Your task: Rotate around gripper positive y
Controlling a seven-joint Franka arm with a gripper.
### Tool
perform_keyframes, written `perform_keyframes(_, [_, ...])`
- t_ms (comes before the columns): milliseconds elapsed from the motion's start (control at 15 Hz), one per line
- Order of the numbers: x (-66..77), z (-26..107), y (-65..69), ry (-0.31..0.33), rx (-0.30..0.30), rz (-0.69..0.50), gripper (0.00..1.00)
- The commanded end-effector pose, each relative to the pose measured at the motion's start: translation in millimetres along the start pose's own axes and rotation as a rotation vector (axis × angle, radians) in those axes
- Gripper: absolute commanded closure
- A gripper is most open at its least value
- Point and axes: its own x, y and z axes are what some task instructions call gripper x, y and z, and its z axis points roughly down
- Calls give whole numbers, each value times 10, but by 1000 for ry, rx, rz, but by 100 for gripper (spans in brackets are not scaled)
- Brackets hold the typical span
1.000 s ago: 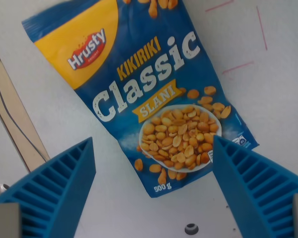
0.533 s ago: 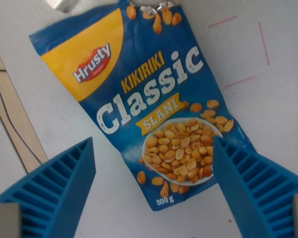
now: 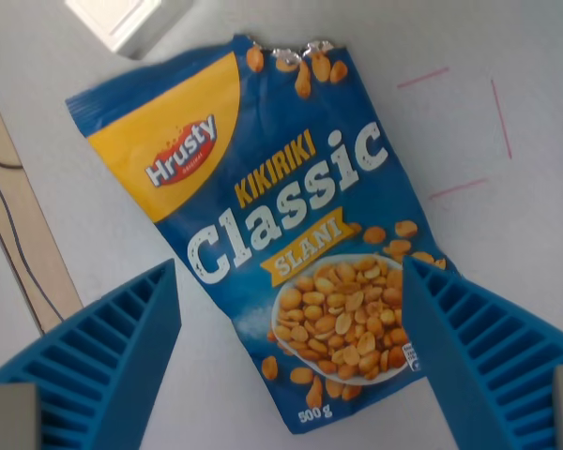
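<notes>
Both fingers [image 3: 103, 361] are spread wide, nothing between the pads; gripper [image 3: 291, 361] is empty. Blue ribbed finger at the wrist view's left fills the lower-left corner, the other one [image 3: 488, 361] fills the lower-right.

Table [image 3: 507, 234] is the biggest thing in frame: pale grey-white surface, takes up most of the background.

Peanut bag [image 3: 281, 234] comes next. Blue pouch, yellow corner patch with a red "Hrusty" logo, "KIKIRIKI Classic SLANI" across the middle, a bowl of peanuts printed low down, "500 g" at the bottom edge. It lies flat on the table, skewed: top end points to the upper left, bottom end runs toward the lower right. Its lower part sits in the gap between my fingers, off-centre toward the wrist view's right. The bag's lower-right corner is hidden behind my right-side finger, so I can't tell whether they touch. The left-side finger is clear of the bag, with bare table between them.

Wooden strip [image 3: 23, 253] runs diagonally along the left edge, with a thin dark cable [image 3: 9, 220] lying across it.

White box [image 3: 122, 21] is cut off by the top edge, just beyond the bag's top-left corner.

Thin pink lines [image 3: 500, 117] are marked on the table at upper right, apart from the bag.
</notes>
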Motion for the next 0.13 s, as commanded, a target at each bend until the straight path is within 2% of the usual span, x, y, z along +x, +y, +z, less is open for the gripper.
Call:
perform_keyframes(67, [-162, -66, 37, 314, -37, 15, 0])
perform_keyframes(133, [-162, -66, 37, 327, -37, 14, 0])
